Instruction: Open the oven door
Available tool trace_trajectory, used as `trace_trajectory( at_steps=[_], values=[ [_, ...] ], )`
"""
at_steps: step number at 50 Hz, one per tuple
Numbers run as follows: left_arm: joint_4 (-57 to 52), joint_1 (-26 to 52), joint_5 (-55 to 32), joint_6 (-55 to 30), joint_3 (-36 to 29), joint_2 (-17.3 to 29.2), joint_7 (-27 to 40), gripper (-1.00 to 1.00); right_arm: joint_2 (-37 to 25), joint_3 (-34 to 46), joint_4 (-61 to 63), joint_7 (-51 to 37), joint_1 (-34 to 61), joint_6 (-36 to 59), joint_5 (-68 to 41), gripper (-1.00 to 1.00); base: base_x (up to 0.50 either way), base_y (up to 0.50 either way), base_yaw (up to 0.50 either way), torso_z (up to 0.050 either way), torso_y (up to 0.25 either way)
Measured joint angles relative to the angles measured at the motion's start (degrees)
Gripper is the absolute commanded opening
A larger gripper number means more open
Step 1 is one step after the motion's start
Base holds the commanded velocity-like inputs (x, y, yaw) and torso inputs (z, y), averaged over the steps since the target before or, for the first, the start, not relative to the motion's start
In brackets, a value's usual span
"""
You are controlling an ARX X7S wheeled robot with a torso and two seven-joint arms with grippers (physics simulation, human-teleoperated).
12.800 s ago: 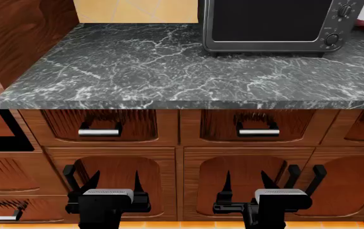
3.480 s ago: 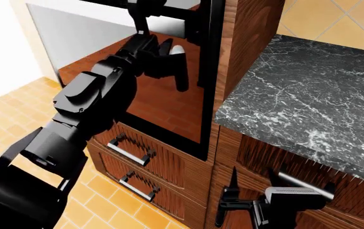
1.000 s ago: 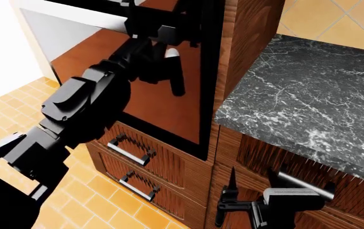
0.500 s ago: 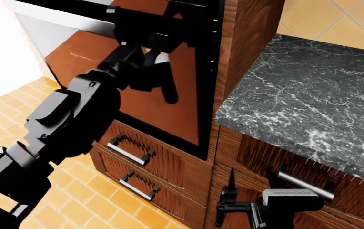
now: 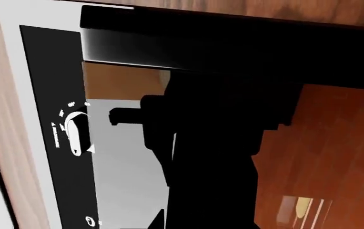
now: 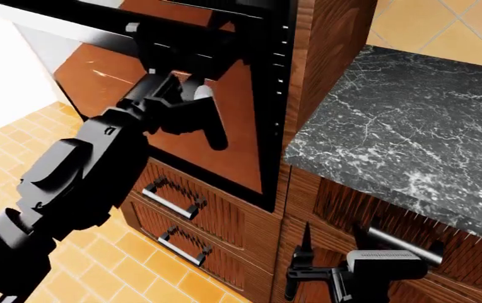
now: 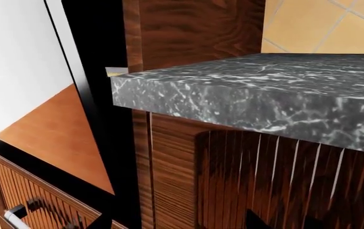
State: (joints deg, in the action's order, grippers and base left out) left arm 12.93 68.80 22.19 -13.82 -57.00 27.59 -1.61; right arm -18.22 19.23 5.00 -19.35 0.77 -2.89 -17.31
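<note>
the oven door (image 6: 224, 120) is a large black-framed panel of reflective glass mirroring brown wood, with a long black bar handle (image 6: 81, 35) along its top edge. it stands tilted outward from the wooden cabinet, partly open.

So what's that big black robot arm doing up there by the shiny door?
The robot is opening the oven door. Its left tool is up at the door's black bar handle, and the door has tipped a little way out from the cabinet at the top, so it is only partly open. Whether the tool is clamped on the handle is too dark to tell. The right tool hangs idle and open by the wooden drawers.
</note>
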Motion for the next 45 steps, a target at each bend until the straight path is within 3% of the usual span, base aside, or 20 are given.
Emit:
trace_trajectory(
  at_steps=[45],
  values=[
    [-14.41,-10.09,0.57,-5.19,3.95,6.98,4.39,-1.0,-0.37,0.81,0.03,-0.75,-0.04,-0.3,0.09,1.0,0.0,0.0,0.0,0.002,0.007]
  ],
)
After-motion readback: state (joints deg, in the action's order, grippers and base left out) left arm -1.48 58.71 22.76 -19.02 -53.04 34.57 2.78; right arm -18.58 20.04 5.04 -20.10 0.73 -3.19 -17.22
